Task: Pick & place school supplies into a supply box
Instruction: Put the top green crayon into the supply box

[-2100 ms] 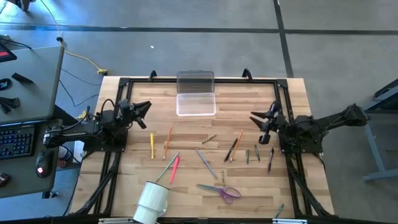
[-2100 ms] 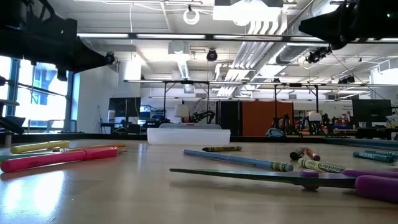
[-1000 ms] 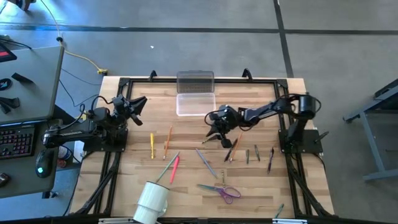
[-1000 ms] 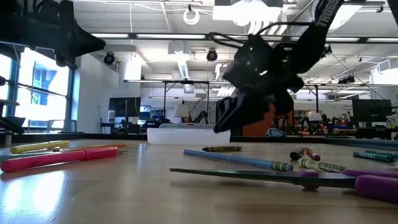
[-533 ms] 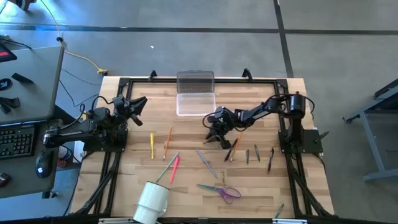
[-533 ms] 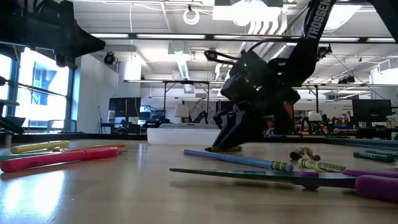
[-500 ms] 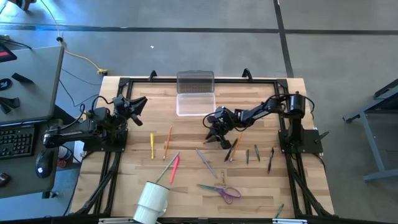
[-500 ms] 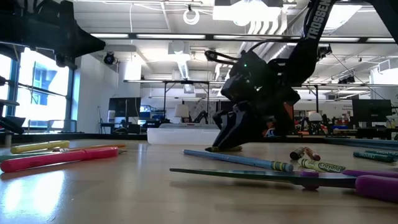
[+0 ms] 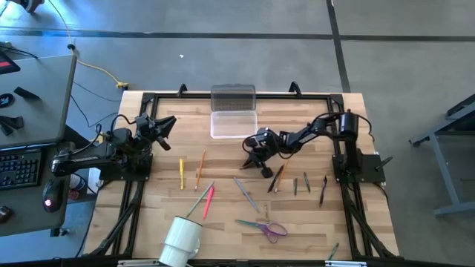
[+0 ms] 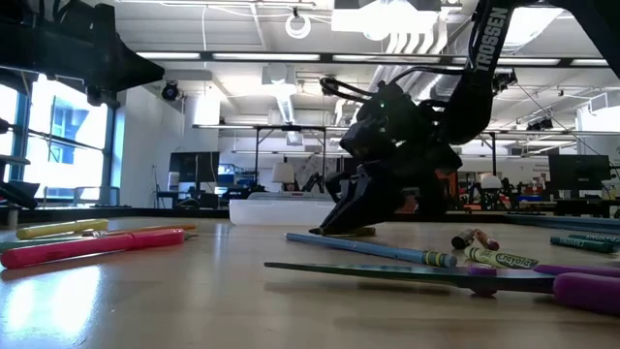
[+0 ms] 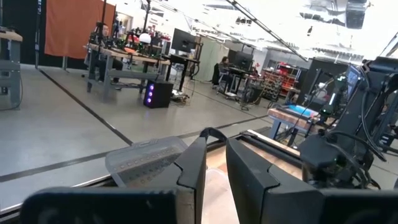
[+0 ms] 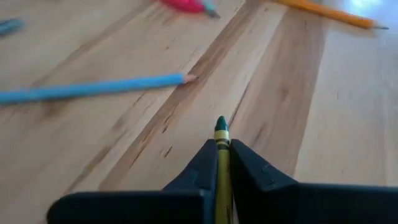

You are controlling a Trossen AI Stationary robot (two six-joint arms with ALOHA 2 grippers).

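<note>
Scissors (image 9: 261,226): flat near the bench's front edge, beside the white cup (image 9: 180,241).
Right gripper (image 9: 253,164): low at bench centre, jaws pinched on an olive-green crayon (image 12: 220,167) lying on the wood.
Supply box (image 9: 234,123): open at the far edge, lid (image 9: 233,98) folded back.
Left gripper (image 9: 165,126): raised at the left side, jaws part open, empty.

White cup (image 9: 180,239) lying on its side at the wooden table's (image 9: 223,152) near edge; grey desk (image 9: 33,96) with keyboard (image 9: 18,169) and mouse (image 9: 49,200) off the table's left; yellow cable (image 9: 93,63) on floor.
</note>
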